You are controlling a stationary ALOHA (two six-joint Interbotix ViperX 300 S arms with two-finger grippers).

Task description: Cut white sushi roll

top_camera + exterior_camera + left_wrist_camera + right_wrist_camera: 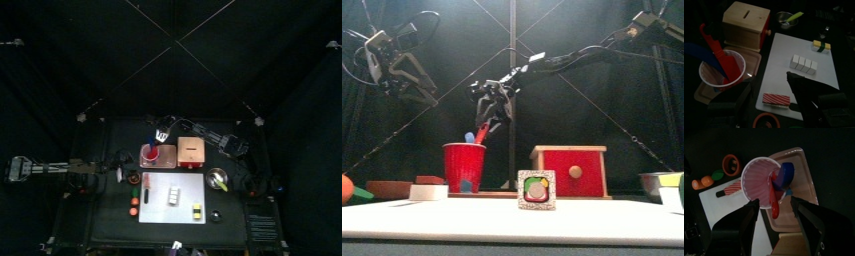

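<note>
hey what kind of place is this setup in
Likely a robot lab's test pen: black curtains enclose a small table set like a play kitchen, with a cutting board, toy sushi roll and a red cup of utensils.

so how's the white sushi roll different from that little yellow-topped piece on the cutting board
The white sushi roll is a row of several white slices; the yellow-topped piece is one shorter block. The roll is white with a colourful filling; the other has a yellow top with a dark band. The roll lies near the board's middle, the other nearer its edge. Both rest on the pale cutting board, untouched.
</note>
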